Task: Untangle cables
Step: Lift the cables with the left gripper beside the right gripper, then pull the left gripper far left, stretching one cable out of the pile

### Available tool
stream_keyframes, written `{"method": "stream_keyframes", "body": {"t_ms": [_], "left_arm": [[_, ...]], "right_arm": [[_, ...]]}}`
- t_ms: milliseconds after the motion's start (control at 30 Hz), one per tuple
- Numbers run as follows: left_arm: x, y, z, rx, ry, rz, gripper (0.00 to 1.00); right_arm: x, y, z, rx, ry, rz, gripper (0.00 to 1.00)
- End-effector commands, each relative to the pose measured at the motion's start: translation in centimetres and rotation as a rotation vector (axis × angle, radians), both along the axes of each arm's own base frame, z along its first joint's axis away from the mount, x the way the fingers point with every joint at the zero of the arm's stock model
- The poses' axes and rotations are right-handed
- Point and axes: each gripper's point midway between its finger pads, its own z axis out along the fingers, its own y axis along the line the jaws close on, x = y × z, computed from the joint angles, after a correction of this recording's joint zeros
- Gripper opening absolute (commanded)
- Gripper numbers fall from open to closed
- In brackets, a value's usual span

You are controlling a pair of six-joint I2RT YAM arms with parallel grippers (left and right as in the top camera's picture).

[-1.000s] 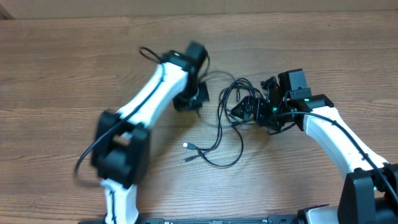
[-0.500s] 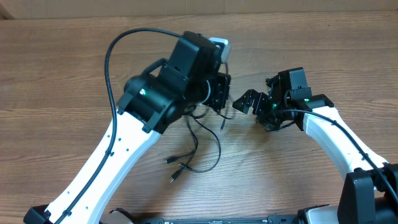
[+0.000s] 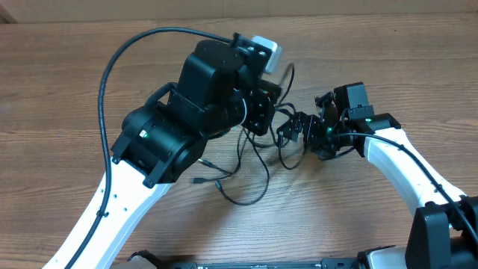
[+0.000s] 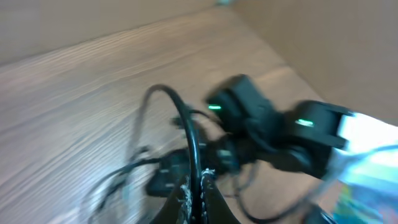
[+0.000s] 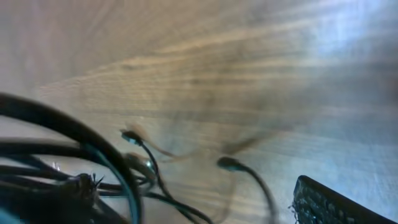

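The cables (image 3: 256, 170) are thin black cords, lifted in a loose tangle between my two grippers, with loops trailing down to the table. Two plug ends (image 3: 200, 181) lie on the wood at the lower left of the tangle. My left gripper (image 3: 263, 112) is raised high and shut on one black cable (image 4: 186, 121), which rises from between its fingertips (image 4: 199, 186). My right gripper (image 3: 296, 127) stands open, low at the tangle's right side. In the right wrist view several strands (image 5: 155, 180) and two plugs cross between its spread fingers (image 5: 333, 202). Both wrist views are blurred.
The wooden table (image 3: 89, 82) stretches around the arms. A thick black wire (image 3: 119, 60) arcs off the raised left arm. The right arm's body (image 4: 273, 134) with green lights shows just beyond the held cable in the left wrist view.
My left arm has risen from the table and swung right, hauling the cables up with it. The loose plug ends have slid left. The right arm has hardly moved.
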Motion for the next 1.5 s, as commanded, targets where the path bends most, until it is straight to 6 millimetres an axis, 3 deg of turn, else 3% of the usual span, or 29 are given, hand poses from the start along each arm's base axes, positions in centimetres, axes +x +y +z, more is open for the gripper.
{"method": "stream_keyframes", "body": {"t_ms": [0,133,267,367,567,700,833,1067,1233,1367,1467], "left_arm": [[-3.4,-1.9,2.8,-0.091,-0.070,-0.248,0.04],[-4.3,-0.7,6.1,-0.167,-0.143,-0.228,0.04],[-6.4,1.8,9.9,-0.224,-0.259,-0.220,0.04],[-6.8,5.0,11.8,-0.218,-0.339,-0.114,0.04],[-5.2,13.7,11.5,-0.114,-0.354,0.336,0.04],[-4.8,17.3,11.3,-0.078,-0.353,0.531,0.04],[-4.8,20.1,13.8,-0.102,-0.441,0.681,0.04],[-5.9,27.0,16.4,-0.052,-0.537,1.033,0.04],[-6.7,30.2,16.7,0.021,-0.565,1.210,0.04],[-7.1,31.3,16.8,0.058,-0.580,1.272,0.04],[-6.8,31.0,16.5,0.066,-0.569,1.254,0.09]], "right_arm": [[1.5,-2.9,-1.4,-0.151,0.010,-0.176,1.00],[1.8,-8.6,-3.0,-0.385,0.075,-0.486,1.00],[1.7,-11.1,-3.2,-0.443,0.090,-0.567,1.00],[1.4,-12.7,-3.4,-0.458,0.119,-0.619,1.00],[0.9,-15.7,-3.6,-0.460,0.164,-0.690,1.00],[0.7,-16.5,-3.7,-0.487,0.156,-0.647,1.00],[0.1,-17.8,-3.8,-0.496,0.185,-0.687,1.00],[-1.7,-22.8,-3.9,-0.600,0.244,-0.839,1.00],[-2.3,-25.1,-3.9,-0.609,0.259,-0.895,0.99],[-2.8,-26.8,-3.9,-0.601,0.277,-0.951,1.00],[-2.3,-25.9,-4.0,-0.530,0.268,-0.899,1.00]]}}
